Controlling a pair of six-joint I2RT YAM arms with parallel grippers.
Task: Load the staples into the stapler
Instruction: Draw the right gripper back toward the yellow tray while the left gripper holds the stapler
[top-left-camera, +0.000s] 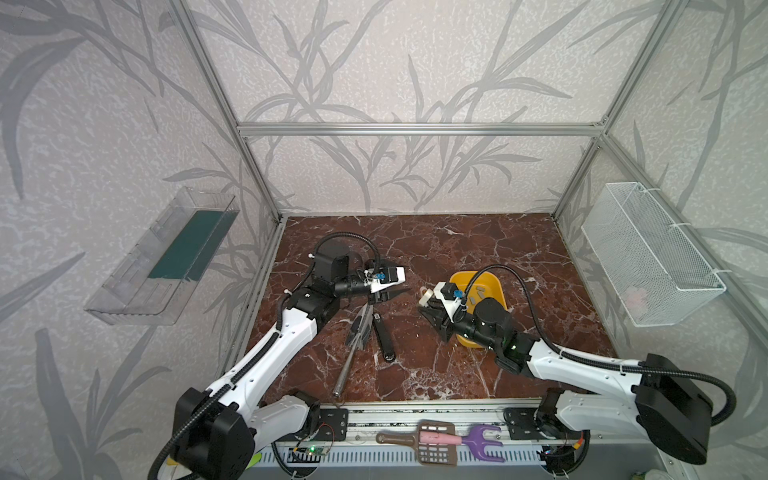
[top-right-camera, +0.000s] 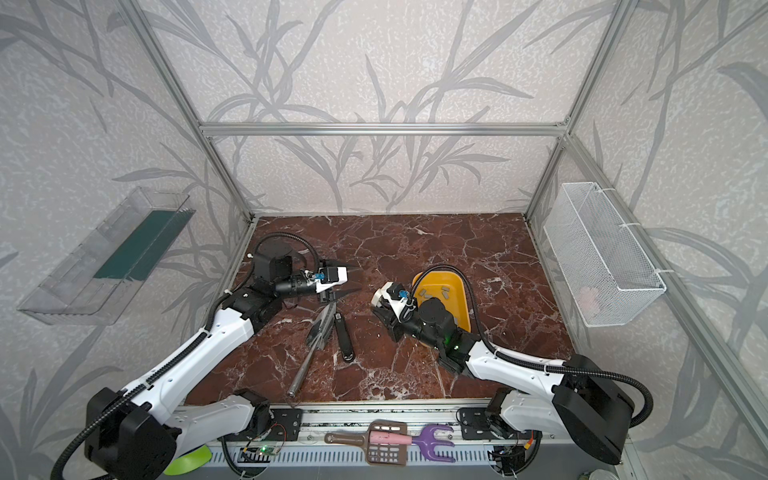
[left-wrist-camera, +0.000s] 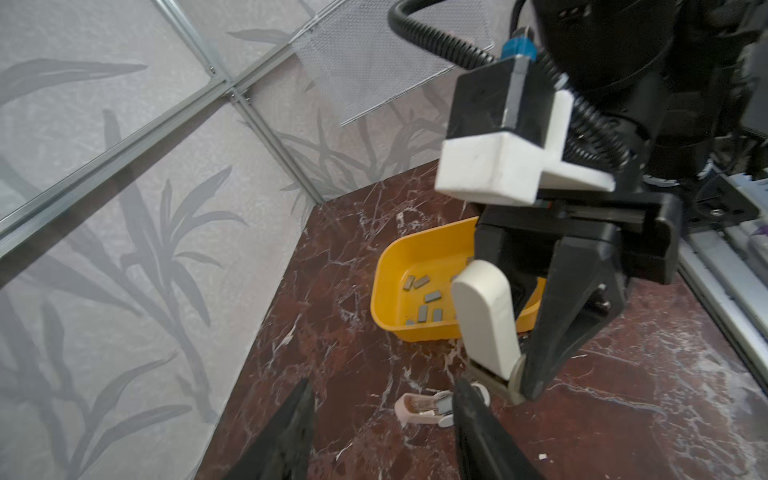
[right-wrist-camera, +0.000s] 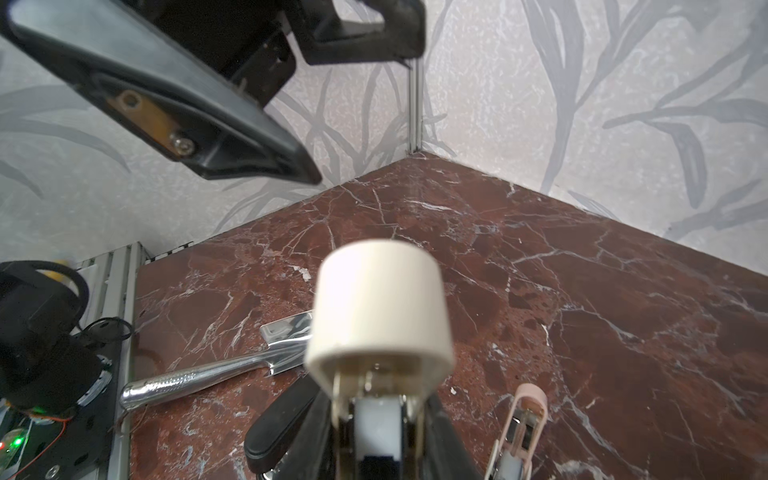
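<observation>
Staples (left-wrist-camera: 428, 297) lie loose in the yellow tray (left-wrist-camera: 386, 266) (none lifted), the left hand (left-wrist-camera: 384, 386) gapes empty, and the right hand (left-wrist-camera: 524, 374), clenched on one end of the white stapler (left-wrist-camera: 484, 316), may let it twist under loading pressure.

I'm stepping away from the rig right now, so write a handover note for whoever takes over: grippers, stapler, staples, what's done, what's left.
Left gripper: fingers open, empty, close to the right gripper.
Right gripper: shut on the white stapler, which appears lifted off the table.
Staples: loose in the yellow tray by the right arm; none in either gripper.
Done: stapler is in hand. Can't tell whether it is open or already holds a strip.
Left: likely take a strip from the tray, load it, close the stapler.
</observation>
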